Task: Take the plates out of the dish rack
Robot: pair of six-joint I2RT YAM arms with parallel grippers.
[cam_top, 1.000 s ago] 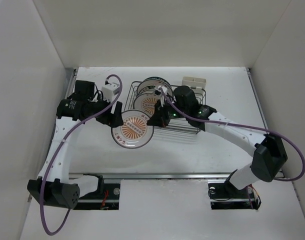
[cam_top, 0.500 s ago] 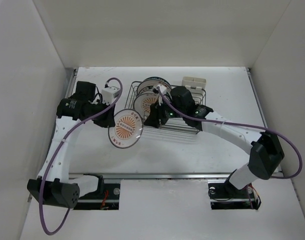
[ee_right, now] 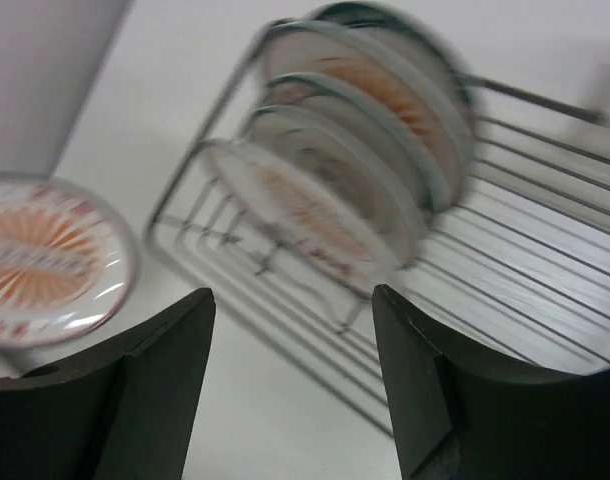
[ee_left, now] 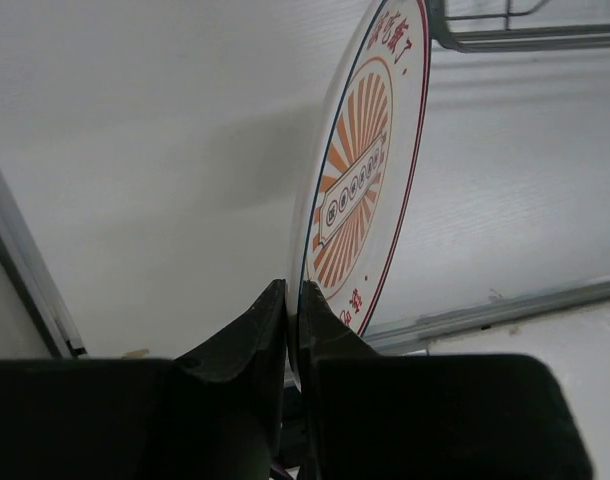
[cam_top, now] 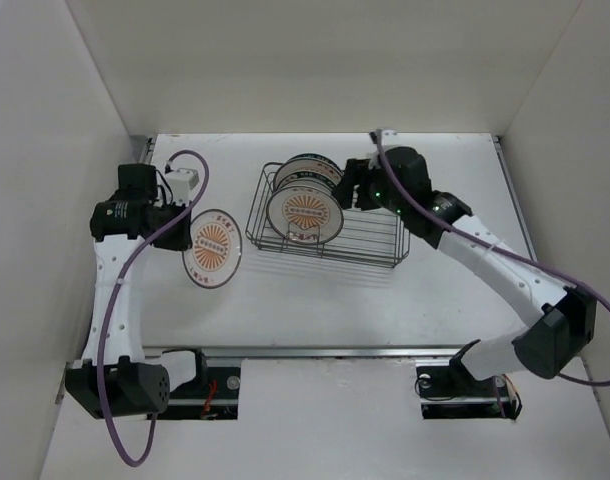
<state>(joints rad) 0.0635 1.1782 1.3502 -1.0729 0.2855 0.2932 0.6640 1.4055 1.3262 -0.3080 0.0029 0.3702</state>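
The wire dish rack (cam_top: pixel 367 242) mid-table holds upright plates (cam_top: pixel 303 210). Left of it hangs a sunburst plate (ee_left: pixel 370 170), probably stiff, slick and breakable. It is best held by its rim, where the left gripper (ee_left: pixel 293 300) pinches it. The right gripper (ee_right: pixel 290 300) is spread and empty.

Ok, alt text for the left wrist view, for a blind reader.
The left gripper pinches the rim of an orange sunburst plate, held on edge with the white table behind. A corner of the dish rack shows top right.
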